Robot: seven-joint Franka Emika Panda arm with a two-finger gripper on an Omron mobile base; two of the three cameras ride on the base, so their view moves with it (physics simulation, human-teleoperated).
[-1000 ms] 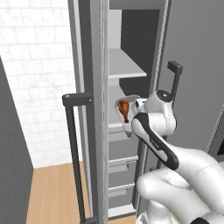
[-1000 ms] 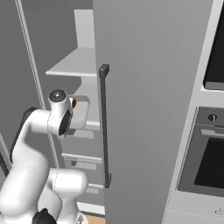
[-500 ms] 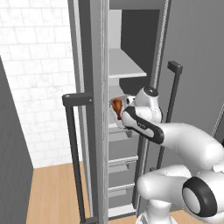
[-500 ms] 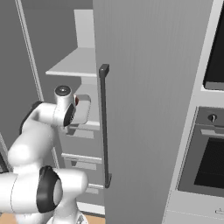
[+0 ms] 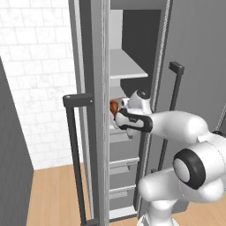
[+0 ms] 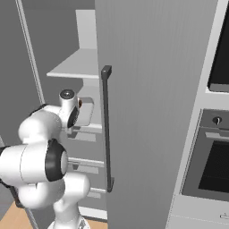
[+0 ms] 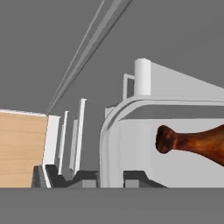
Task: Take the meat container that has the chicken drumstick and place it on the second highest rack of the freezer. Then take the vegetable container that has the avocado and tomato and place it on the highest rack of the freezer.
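- Orange-brown chicken drumstick (image 7: 192,144) in its meat container (image 7: 131,144): I judge my gripper (image 5: 118,118) grips it, inside the freezer (image 5: 132,57).
- Release remains; vegetable container untouched.

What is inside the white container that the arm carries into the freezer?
In the hand view, the drumstick lies in the container, bone end toward the view's left. Its meaty end runs off the picture's right edge, so the rest of the container's inside cannot be seen.
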